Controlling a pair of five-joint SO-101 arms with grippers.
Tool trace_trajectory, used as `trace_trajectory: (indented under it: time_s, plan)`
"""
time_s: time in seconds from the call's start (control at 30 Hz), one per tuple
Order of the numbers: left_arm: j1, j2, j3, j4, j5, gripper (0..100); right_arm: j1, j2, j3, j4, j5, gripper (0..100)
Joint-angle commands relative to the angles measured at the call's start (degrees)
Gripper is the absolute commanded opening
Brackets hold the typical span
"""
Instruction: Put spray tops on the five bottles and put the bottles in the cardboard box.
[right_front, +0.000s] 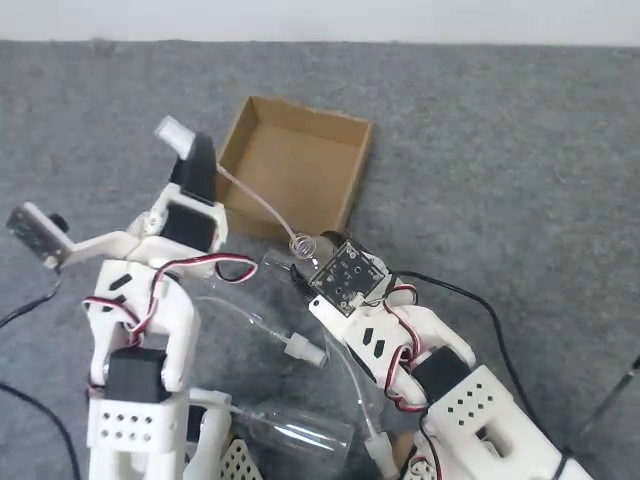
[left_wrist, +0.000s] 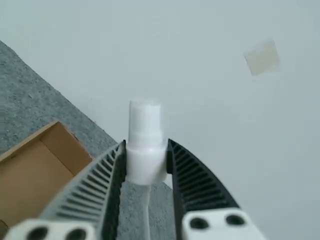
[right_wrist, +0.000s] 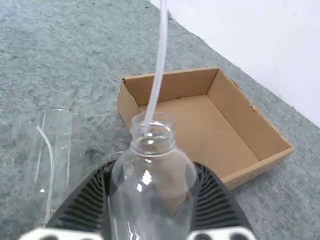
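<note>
My left gripper (right_front: 195, 160) (left_wrist: 146, 145) is raised beside the cardboard box (right_front: 352, 175) (left_wrist: 30, 172) and is shut on a white spray top (right_front: 174, 132) (left_wrist: 145, 140). The top's thin clear tube (right_front: 255, 200) (right_wrist: 159, 65) slants down into the open neck of a clear bottle (right_wrist: 150, 175) (right_front: 282, 266). My right gripper (right_wrist: 152, 170) (right_front: 300, 272) is shut on that bottle's body and holds it upright just in front of the box (right_wrist: 170, 85), which has nothing in it.
A second clear bottle (right_wrist: 52, 145) with a tube inside lies on the grey carpet next to the held one. Near the arms' bases lie more bottles (right_front: 295, 430) and white spray tops (right_front: 303, 350) (right_front: 378, 447).
</note>
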Motion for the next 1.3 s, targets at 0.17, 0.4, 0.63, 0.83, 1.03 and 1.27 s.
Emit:
trace_trajectory:
  time_s: [0.17, 0.4, 0.63, 0.83, 1.03, 1.27]
  plan:
    - [2.2, -1.1, 0.1, -1.9, -1.9, 1, -0.1, -2.0, -0.9, -1.6, 0.7, 0.7]
    - [2.5, -1.1, 0.4, -1.9, -4.3, 1, -0.1, -2.0, -0.8, -1.2, 0.6, 0.7]
    - [3.7, -1.1, 0.4, -1.9, -4.7, 1, 0.1, -2.1, 1.0, -1.6, 0.6, 0.7]
    - [4.6, -1.1, 0.1, -1.9, -7.6, 1, 2.9, -2.1, 1.1, -3.5, -1.3, 0.7]
    - [4.7, -1.2, 2.5, -1.4, -8.1, 1, 5.1, -2.1, 1.1, -4.4, -4.0, 0.7]
    - [9.1, -1.2, 4.4, -1.4, -8.3, 1, 4.9, -2.1, 3.3, -6.9, -3.8, 0.7]
